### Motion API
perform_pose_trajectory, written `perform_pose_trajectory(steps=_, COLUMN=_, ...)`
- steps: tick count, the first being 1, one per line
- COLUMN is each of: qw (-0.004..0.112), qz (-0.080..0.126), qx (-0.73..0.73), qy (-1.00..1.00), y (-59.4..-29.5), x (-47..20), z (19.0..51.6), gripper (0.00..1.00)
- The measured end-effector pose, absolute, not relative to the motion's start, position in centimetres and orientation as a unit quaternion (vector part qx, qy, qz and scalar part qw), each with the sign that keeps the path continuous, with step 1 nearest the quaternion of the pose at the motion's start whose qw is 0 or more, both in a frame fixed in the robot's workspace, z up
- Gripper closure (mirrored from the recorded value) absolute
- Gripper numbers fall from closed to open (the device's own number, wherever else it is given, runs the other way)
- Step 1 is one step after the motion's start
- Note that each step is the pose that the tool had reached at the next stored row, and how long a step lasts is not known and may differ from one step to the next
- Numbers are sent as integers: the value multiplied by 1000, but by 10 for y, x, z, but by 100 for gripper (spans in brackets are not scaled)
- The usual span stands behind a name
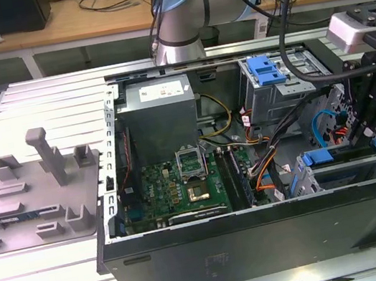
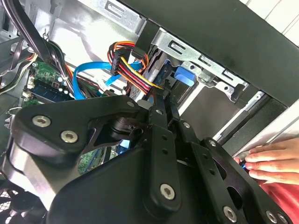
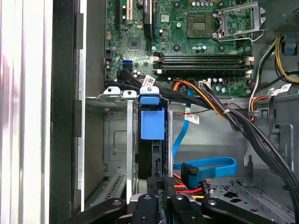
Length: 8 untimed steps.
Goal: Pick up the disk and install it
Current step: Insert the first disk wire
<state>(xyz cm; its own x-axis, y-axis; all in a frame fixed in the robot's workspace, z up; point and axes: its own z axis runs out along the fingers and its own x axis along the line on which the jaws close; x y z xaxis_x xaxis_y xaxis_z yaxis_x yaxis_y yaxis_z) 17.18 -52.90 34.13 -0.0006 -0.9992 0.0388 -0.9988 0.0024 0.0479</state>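
The disk (image 3: 152, 125) stands edge-on in a slot of the metal drive cage (image 3: 114, 135) at the case's front corner, its blue carrier tab facing out. In the exterior view the disk (image 1: 317, 157) shows as a blue frame in the cage at the exterior view's right. My gripper (image 3: 162, 183) sits at the disk's rear end, fingers close together on its edge. In the second wrist view the gripper (image 2: 161, 95) points at the blue tab of the disk (image 2: 183, 75). My gripper (image 1: 362, 135) hangs over the cage.
A person's hand (image 2: 273, 161) rests by the case wall beside the gripper. A blue data cable (image 3: 210, 165) and power wires lie next to the cage. The motherboard (image 3: 196, 46), a grey power supply (image 1: 160, 113), a bare blue bracket (image 1: 266, 68) and a grey fixture (image 1: 36, 189) surround it.
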Motion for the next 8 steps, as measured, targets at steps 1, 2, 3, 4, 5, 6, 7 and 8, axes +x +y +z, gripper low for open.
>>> perform_pose_trajectory(steps=1, qw=31, qz=-3, qx=706, qy=-707, y=-529, x=172, z=341, gripper=84)
perform_pose_trajectory(steps=2, qw=31, qz=-3, qx=706, qy=-707, y=-529, x=172, z=340, gripper=84)
perform_pose_trajectory(steps=3, qw=31, qz=-3, qx=706, qy=-707, y=-529, x=172, z=340, gripper=84)
perform_pose_trajectory(steps=4, qw=31, qz=-3, qx=706, qy=-707, y=-529, x=172, z=340, gripper=84)
perform_pose_trajectory(steps=5, qw=31, qz=-3, qx=706, qy=-707, y=-529, x=172, z=340, gripper=84)
perform_pose_trajectory(steps=6, qw=31, qz=-3, qx=706, qy=-707, y=-529, x=172, z=340, gripper=84)
perform_pose_trajectory(steps=7, qw=31, qz=-3, qx=706, qy=-708, y=-529, x=172, z=340, gripper=84)
perform_pose_trajectory(steps=8, qw=30, qz=-4, qx=706, qy=-708, y=-529, x=172, z=340, gripper=84)
